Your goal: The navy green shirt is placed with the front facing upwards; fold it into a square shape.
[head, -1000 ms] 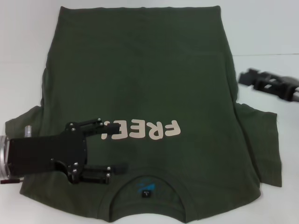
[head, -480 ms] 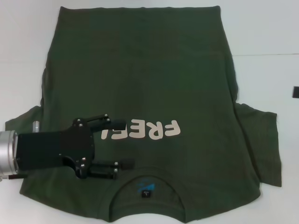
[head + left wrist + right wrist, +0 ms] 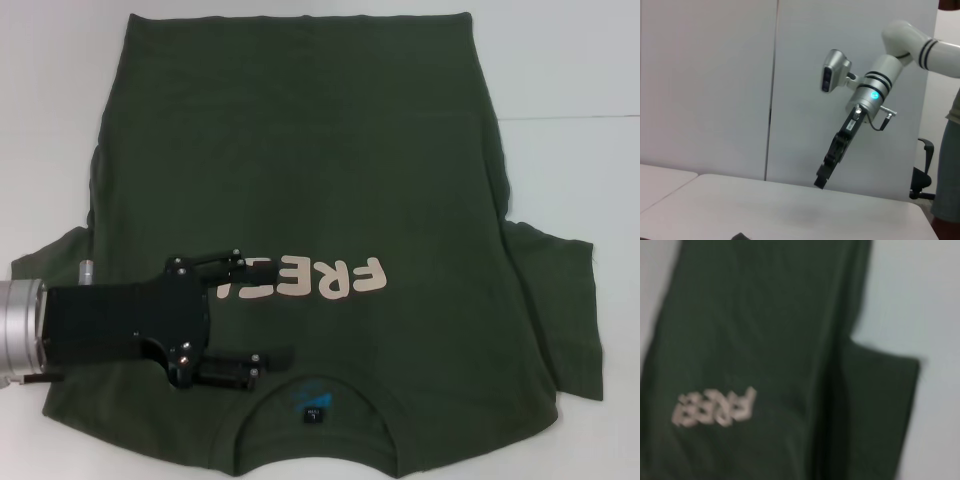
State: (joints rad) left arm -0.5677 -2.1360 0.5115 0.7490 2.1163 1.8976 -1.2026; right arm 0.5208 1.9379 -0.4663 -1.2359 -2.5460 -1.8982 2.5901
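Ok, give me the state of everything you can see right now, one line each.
navy green shirt: spread flat on the table, front up, lettering showing, not folded yet.
left gripper: open, well above the shirt's chest by the collar.
right gripper: raised above the table, holding nothing.

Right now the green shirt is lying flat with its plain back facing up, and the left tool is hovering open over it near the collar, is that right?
Not quite. The shirt lies front up: the head view shows its cream "FREE!" lettering and the collar label. The rest holds: the left tool is open over the shirt near the collar.
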